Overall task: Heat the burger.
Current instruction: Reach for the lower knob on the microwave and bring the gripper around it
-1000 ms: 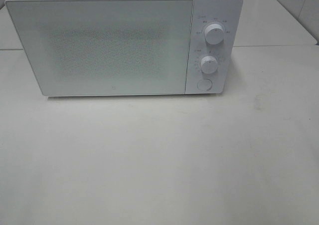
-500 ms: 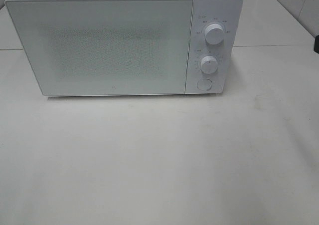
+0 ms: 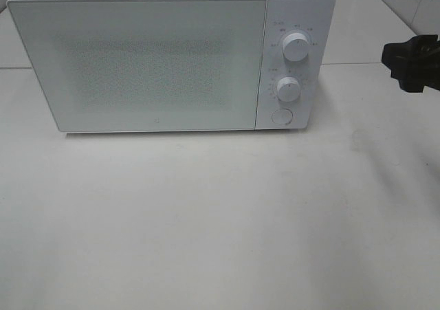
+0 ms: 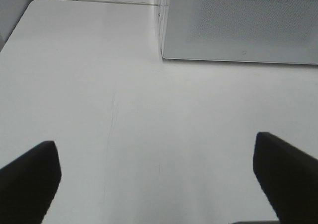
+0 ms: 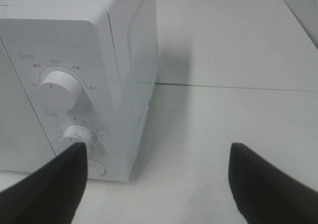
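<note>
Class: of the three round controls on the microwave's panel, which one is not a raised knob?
The flat button at the bottom; the upper knob and lower knob above it stick out.

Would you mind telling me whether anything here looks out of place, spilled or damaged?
Nothing much stands out. The microwave sits square on the table with its door shut, and there are no spills. The only blemish is a faint hairline mark on the tabletop, seen in the left wrist view.
</note>
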{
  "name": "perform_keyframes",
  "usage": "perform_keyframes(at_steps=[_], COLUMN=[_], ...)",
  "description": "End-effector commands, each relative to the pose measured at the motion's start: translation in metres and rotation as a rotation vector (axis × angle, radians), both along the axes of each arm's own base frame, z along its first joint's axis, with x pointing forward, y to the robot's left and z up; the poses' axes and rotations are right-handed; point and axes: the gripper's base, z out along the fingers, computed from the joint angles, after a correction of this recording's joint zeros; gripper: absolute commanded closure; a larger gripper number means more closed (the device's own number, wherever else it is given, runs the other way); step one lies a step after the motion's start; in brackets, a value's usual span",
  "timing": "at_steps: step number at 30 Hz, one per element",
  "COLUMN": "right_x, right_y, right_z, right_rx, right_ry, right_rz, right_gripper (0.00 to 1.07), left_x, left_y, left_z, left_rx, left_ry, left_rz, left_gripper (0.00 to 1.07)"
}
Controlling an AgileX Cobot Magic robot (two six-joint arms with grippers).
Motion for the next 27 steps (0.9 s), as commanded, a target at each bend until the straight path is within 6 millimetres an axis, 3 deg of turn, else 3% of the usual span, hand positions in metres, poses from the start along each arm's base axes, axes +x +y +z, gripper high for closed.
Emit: perform_keyframes(at_steps=[1, 6, 12, 27], right_x=[0.002, 0.004, 0.001, -0.004], right_y=[-0.002, -0.008, -0.006, 0.043], right_z=[-0.003, -0.027, -0.040, -0.067], right_rx=[0.012, -0.022, -0.043, -0.084], right_ry=[-0.071, -0.091, -0.108, -0.159], right_rz=[-0.019, -0.085, -0.122, -0.161], right_gripper=[0.31, 0.31, 0.31, 0.31], left_x=[-0.003, -0.003, -0.003, -0.003], left_y=[0.000, 0.000, 0.000, 0.000], left_z=[0.000, 0.000, 0.000, 0.000], left_rx=[-0.010, -0.010, -0.010, -0.010], left_ry=[-0.030, -0.030, -0.030, -0.030], left_rz=[0.004, 0.004, 0.004, 0.004], left_gripper=[0.07, 0.07, 0.07, 0.07])
